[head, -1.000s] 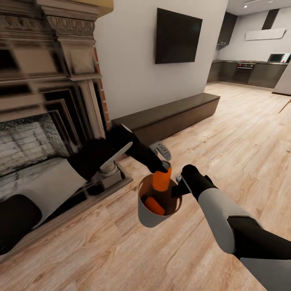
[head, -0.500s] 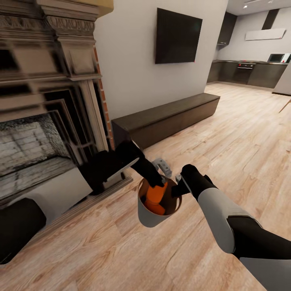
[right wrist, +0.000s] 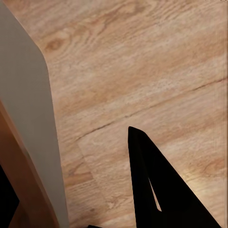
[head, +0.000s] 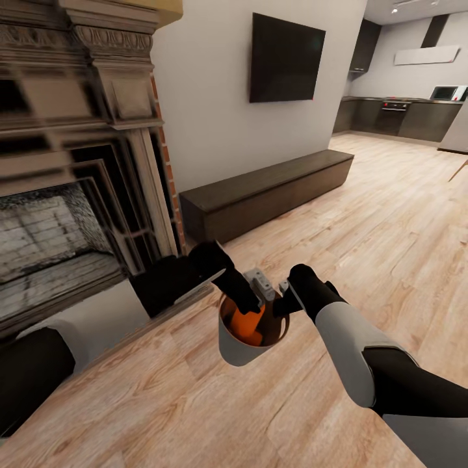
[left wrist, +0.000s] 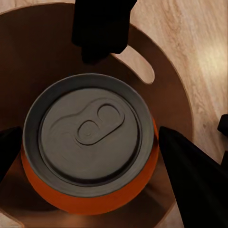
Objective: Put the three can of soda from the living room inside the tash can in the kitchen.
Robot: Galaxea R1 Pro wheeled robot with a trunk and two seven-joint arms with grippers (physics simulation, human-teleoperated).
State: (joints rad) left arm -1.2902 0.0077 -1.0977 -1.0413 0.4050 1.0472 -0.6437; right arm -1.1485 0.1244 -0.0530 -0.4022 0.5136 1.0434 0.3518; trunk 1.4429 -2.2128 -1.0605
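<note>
Soda can (left wrist: 88,145): orange body, dark grey top with pull tab, upright between the two fingers of the left gripper (head: 250,305), which is closed against its sides. The can sits down inside the tash can (head: 237,348). Orange is visible in the bin in the head view; that is two cans, the held one and one already lying in the bin.

Tash can: one, round and tapered, light grey outside, brown wood-coloured inside, held off the floor. The right gripper (head: 281,304) is at its rim, one finger outside the grey wall (right wrist: 28,118), apparently pinching the wall.

Location: living room, beside fireplace (head: 71,162); one bench (head: 266,192), one wall TV (head: 286,60).
</note>
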